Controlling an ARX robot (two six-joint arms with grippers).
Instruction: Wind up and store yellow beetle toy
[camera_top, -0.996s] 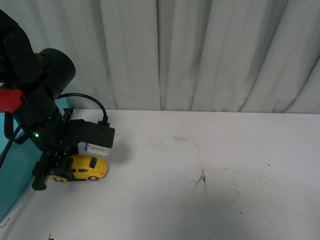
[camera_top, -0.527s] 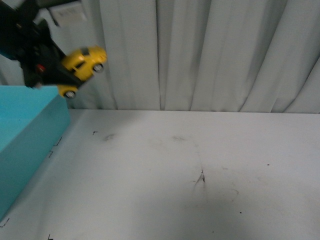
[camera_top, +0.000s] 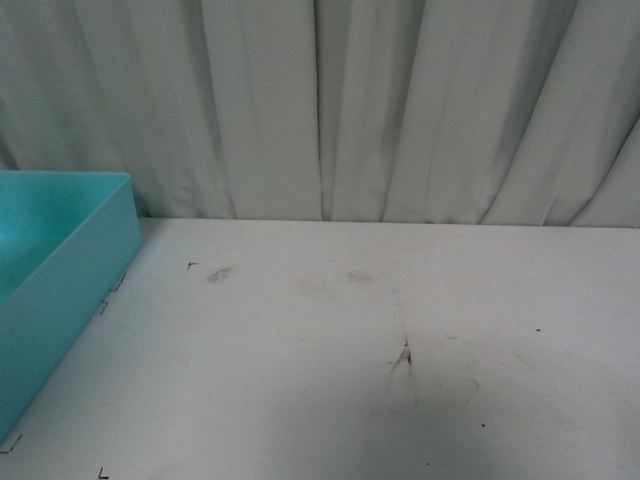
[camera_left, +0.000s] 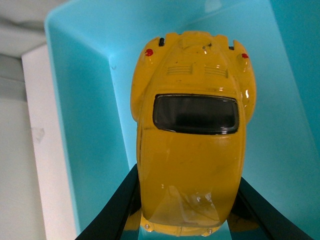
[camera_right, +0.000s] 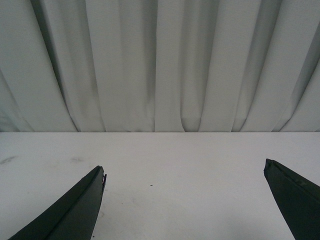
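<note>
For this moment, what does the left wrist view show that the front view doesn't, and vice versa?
Only the left wrist view: the yellow beetle toy, clamped in the left gripper over the inside of the teal bin. Only the front view: the scuff marks on the open table; no arm shows. Both: the teal bin and the table.

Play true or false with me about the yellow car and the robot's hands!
1. The left gripper holds the yellow beetle toy. True.
2. The toy hangs over a red basket. False: it is over a turquoise box.
3. The right gripper is squeezed shut. False: its jaws are wide open with nothing between them.
4. Pale curtains hang behind the table. True.
</note>
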